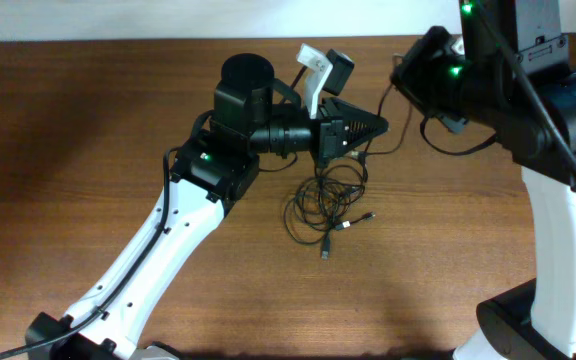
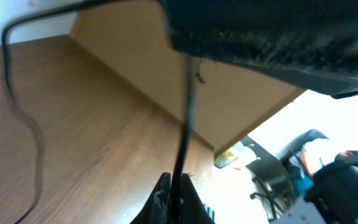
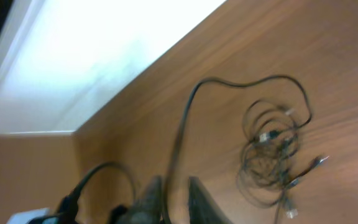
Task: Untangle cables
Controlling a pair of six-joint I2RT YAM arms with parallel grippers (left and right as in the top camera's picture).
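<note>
Left gripper (image 2: 178, 185) is pinching one strand shut, the cables (image 1: 328, 205) coiling just beneath it; right gripper (image 3: 174, 190) is sitting farther off, jaws slightly parted.

Office-like lab: wooden desk (image 1: 68, 150), swivel chair (image 2: 277, 177).

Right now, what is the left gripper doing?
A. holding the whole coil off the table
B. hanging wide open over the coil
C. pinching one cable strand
C: the left gripper is shut on a single strand, while the coil lies on the table.
</note>
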